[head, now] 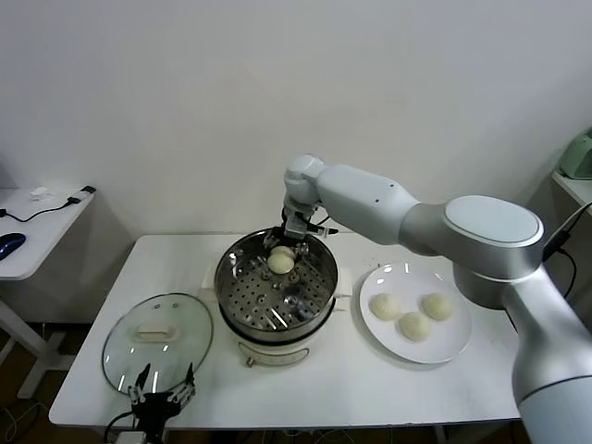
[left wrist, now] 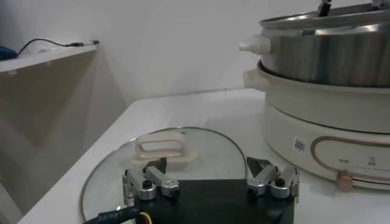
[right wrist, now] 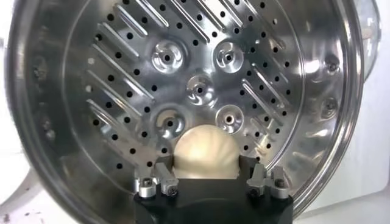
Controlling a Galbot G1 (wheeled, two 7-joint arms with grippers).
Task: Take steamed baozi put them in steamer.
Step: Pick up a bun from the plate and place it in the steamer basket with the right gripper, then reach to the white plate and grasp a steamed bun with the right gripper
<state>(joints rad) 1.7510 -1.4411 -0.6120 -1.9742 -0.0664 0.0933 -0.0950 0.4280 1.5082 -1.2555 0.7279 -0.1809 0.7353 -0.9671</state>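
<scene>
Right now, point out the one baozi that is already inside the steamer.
The baozi on the perforated tray at the back of the steamer, just under the right gripper. The other three baozi sit on the white plate beside it.

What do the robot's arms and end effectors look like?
The right arm has smooth, rounded, glossy shells in white and silver-grey, with a thin black cable near its wrist. The right end effector and the left end effector have black bodies, short dark fingers and metallic silver screw blocks.

right arm (head: pixel 435 222): glossy white-grey shells | tool (right wrist: pixel 213 182): black, silver screws
</scene>
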